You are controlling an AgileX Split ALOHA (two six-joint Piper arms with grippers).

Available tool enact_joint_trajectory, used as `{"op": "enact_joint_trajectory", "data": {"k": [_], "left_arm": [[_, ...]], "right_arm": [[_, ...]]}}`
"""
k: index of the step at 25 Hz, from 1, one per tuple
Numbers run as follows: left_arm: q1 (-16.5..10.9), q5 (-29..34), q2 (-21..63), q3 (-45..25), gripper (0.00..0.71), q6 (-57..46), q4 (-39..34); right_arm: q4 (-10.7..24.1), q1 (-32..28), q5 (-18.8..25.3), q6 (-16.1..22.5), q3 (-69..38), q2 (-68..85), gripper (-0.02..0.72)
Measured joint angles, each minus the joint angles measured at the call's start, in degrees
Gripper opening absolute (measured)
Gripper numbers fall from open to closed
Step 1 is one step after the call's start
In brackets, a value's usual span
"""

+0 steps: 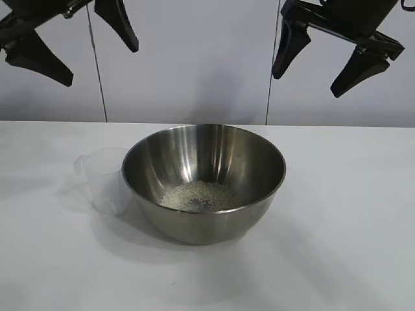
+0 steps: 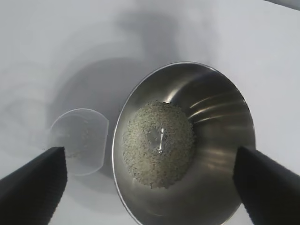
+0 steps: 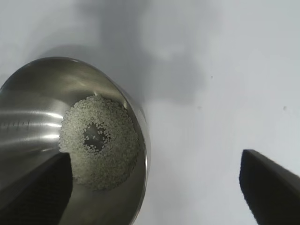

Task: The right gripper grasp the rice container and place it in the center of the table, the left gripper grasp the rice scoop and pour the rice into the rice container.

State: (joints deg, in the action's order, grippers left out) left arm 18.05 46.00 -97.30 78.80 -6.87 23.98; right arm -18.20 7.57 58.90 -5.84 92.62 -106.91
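The rice container [image 1: 204, 181], a shiny steel bowl, stands in the middle of the white table [image 1: 350, 214], and the rice [image 1: 202, 196] lies in a low heap on its bottom. Upright and touching the bowl's left side is the rice scoop [image 1: 104, 178], a frosted plastic cup that looks empty. High above the table's left side hangs my left gripper [image 1: 87, 45], open and empty. My right gripper [image 1: 321, 61] hangs high at the upper right, open and empty too. From the left wrist I see bowl [image 2: 187, 140], rice [image 2: 158, 143] and scoop [image 2: 79, 140] far below; the right wrist view shows the bowl [image 3: 70, 140].
A pale panelled wall [image 1: 194, 58] closes off the back of the table. Bare tabletop lies to the right of the bowl and in front of it.
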Motion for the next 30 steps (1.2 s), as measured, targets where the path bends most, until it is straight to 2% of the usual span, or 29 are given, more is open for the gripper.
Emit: {"op": "enact_joint_trajectory", "data": {"k": [30], "left_arm": [[0.00,-0.20,-0.26,0.00,0.694,-0.27,1.88]], "right_arm": [[0.05,0.00,1.21,1.31,0.00,0.00,0.683]]}}
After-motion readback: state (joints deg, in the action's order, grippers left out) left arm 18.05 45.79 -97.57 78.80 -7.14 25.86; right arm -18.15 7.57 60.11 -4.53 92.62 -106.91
